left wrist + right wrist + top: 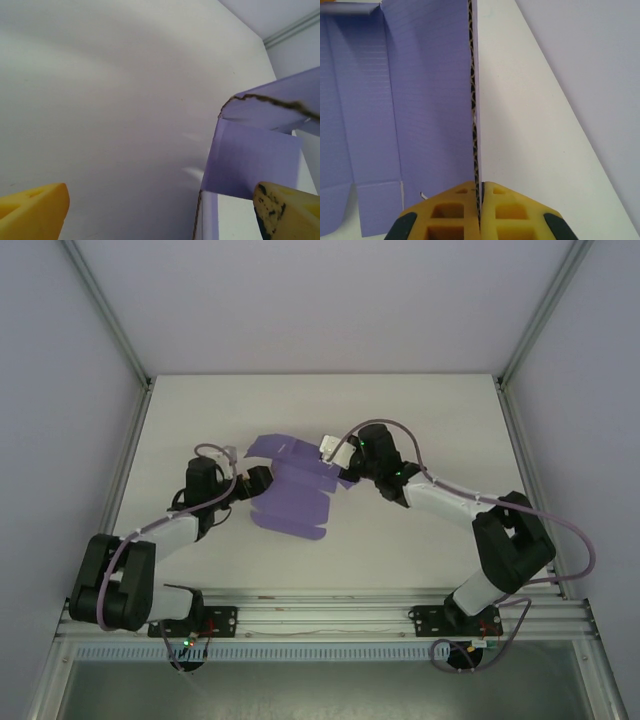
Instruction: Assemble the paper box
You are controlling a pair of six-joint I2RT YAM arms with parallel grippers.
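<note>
The paper box is a violet die-cut sheet (292, 490) spread on the white table (200, 420) between the two arms. My right gripper (338, 460) holds its right flap. In the right wrist view that flap (435, 90) stands upright, seen edge-on, and the yellow fingers (455, 212) of the right gripper (480, 200) are shut on its corrugated edge. My left gripper (260, 481) sits at the sheet's left edge. In the left wrist view the left gripper (160, 215) is wide open, with a raised violet panel (250, 160) just inside the right finger (287, 212).
White walls and aluminium frame posts (110, 320) enclose the table on three sides. The table's far quarter (320, 400) is bare white surface. Both arms' cables loop above the sheet's ends.
</note>
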